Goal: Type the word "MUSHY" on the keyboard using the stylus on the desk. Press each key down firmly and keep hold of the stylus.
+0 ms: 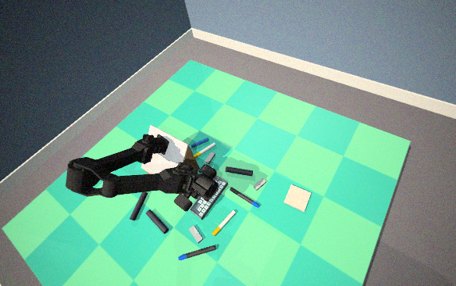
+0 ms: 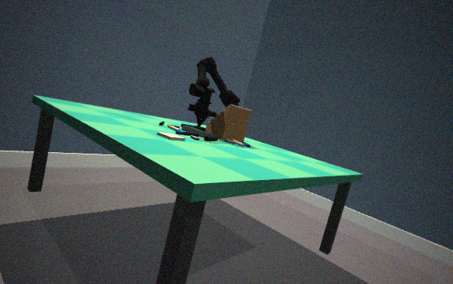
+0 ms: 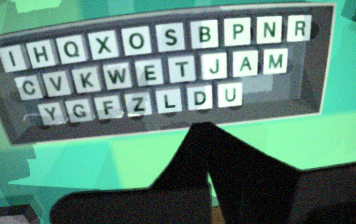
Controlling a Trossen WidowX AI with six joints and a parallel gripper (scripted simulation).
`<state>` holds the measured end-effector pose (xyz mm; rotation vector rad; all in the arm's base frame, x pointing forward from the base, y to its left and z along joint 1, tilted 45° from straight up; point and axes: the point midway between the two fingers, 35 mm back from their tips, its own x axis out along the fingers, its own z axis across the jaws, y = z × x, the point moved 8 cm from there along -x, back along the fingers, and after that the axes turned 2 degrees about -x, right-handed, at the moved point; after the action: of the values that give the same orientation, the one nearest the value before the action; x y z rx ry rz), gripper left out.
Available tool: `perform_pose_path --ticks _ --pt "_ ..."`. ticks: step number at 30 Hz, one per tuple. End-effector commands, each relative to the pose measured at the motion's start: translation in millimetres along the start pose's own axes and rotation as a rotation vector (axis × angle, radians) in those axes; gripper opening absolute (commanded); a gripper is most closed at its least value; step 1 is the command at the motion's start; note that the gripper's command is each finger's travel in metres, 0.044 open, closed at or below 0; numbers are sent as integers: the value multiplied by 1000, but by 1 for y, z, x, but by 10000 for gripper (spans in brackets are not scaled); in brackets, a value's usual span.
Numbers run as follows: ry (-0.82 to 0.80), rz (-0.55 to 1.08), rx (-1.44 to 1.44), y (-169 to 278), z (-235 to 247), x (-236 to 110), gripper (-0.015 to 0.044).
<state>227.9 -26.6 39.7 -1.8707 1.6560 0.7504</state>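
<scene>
The only readable text stood on the white keycaps of the keyboard (image 3: 165, 70), seen from the wrist. Its top row read I H Q X O S B P N R, the middle row C V K W E T J A M, and the bottom row Y G F Z L D U.

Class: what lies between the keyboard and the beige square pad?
A dark, blue-tipped pen lies between the keyboard and the beige pad, a small grey block beside it; the top view shows this.

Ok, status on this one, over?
Gripper at the keyboard near edge, jaws shut, nothing visible between them. Keys unobstructed. Pens lie loose beside it.
</scene>
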Motion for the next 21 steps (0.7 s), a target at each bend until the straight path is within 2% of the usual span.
perform_pose_path --ticks 1,4,13,18,21 --pt "-4 1 -15 0 37 0 0" --pt "0 1 -15 2 53 0 0" --pt "-1 1 -15 2 54 -2 0" --pt "-3 1 -14 1 54 -58 0" --pt "-3 1 -14 1 54 -60 0"
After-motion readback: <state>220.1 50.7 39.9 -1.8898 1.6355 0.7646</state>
